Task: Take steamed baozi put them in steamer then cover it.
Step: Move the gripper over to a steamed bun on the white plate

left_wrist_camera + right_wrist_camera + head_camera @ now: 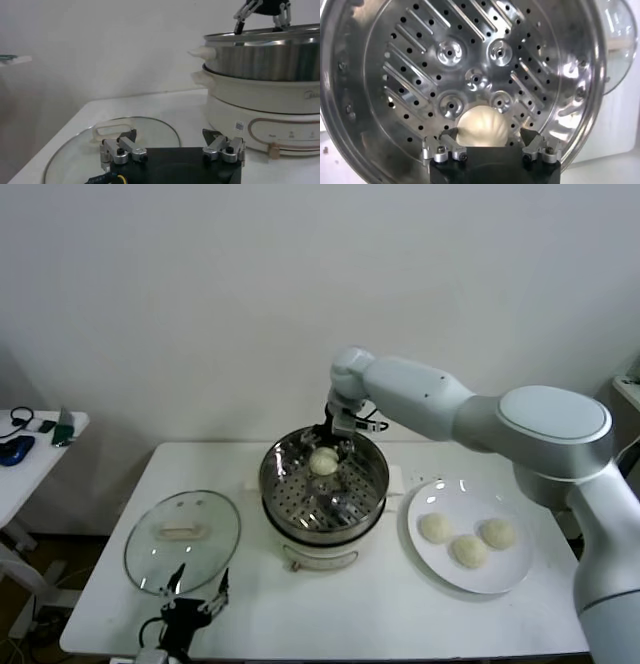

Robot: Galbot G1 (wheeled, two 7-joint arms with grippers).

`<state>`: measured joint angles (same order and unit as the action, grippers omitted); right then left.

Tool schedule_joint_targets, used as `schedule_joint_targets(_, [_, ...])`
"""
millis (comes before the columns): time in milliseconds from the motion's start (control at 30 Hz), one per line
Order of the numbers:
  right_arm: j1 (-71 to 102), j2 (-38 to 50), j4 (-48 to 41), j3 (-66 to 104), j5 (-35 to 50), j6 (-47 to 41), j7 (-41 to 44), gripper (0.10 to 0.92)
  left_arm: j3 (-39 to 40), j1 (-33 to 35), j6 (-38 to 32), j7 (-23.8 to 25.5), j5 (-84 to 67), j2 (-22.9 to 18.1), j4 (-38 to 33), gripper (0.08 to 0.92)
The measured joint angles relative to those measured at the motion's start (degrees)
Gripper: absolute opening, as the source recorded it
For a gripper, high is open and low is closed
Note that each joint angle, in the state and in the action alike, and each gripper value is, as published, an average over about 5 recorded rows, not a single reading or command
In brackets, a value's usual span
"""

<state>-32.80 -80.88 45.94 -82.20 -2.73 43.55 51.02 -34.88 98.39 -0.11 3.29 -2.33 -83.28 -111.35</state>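
Presently one baozi is seen on the steamer floor at its far side, between the released right gripper fingers; on withdrawal it could be clipped and rolled.

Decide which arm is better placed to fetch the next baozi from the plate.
Right: its end effector hangs open over the steamer, beside the plate. The left end effector sits by the glass lid.
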Motion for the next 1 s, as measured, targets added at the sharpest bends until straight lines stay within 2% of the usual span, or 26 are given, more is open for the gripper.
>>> schedule_joint_targets(200, [-11.09,6.35,8.53,-9.72,17.75,-8.85,3.51,0.823,0.74,0.49,0.17,0.17,0.93,-0.67,-1.00,0.823])
schedule_joint_targets(333, [-18.75,13.05,15.96,-16.83,28.54,-18.97,4.68,0.823,1.15,0.66,0.19,0.23,1.50,-0.96,-1.41,0.823])
schedule_joint_targets(467, [-23.77,20.48,23.56,-23.01,35.21,-29.93,3.92,0.823,1.37,0.74,0.14,0.25,1.72,-1.03,-1.67,0.823])
schedule_joint_targets(767, [-23.57,34.51,37.24,-27.74,40.99,-52.04,-1.01,0.823,1.31,0.98,-0.14,0.18,1.79,-1.07,-1.66,0.823])
schedule_joint_targets(1000, [-16.00,38.37,39.23,-24.51,37.62,-59.11,-1.71,0.823,0.94,0.89,-0.11,0.18,1.83,-1.36,-1.66,0.823])
